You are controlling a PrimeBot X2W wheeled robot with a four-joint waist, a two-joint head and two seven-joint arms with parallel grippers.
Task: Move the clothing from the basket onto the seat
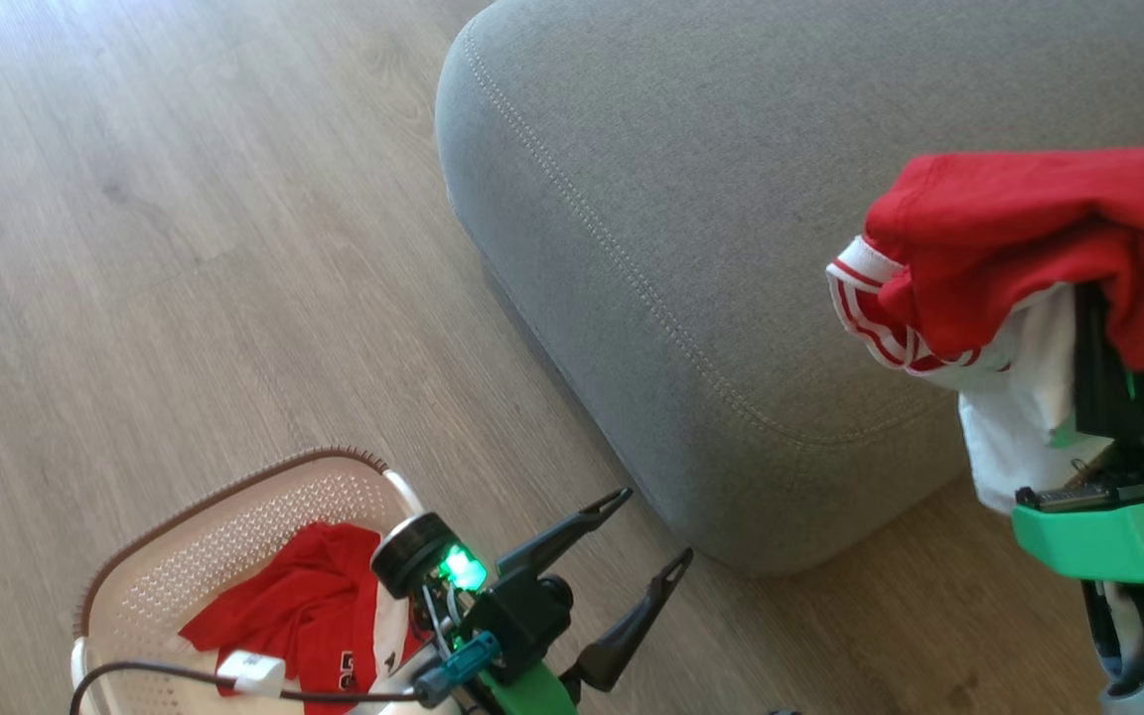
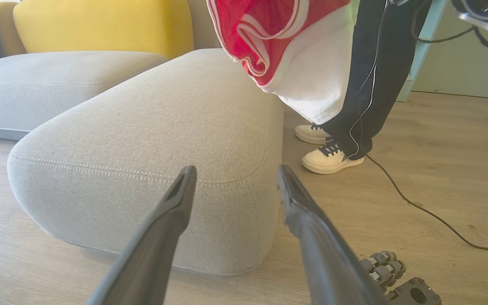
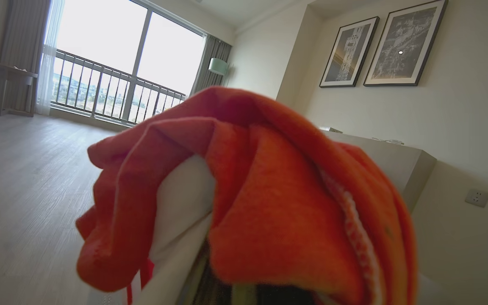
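Gripping a red-and-white garment [image 1: 1019, 228], the right tool [image 1: 1098, 348] holds it raised beside the seat [image 1: 731, 199], apparently for dropping there; the left tool [image 1: 653, 524] gapes empty by the basket [image 1: 234, 536], where more clothing [image 1: 304, 606] lies.

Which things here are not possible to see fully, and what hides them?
Right gripper: tips buried in the held clothing, head and right wrist views.
Basket: head view, cut by the bottom edge, partly behind the left arm.
Print on the garment in the basket: head view, too small to read.
Person: left wrist view, cut off above the legs by the top edge.
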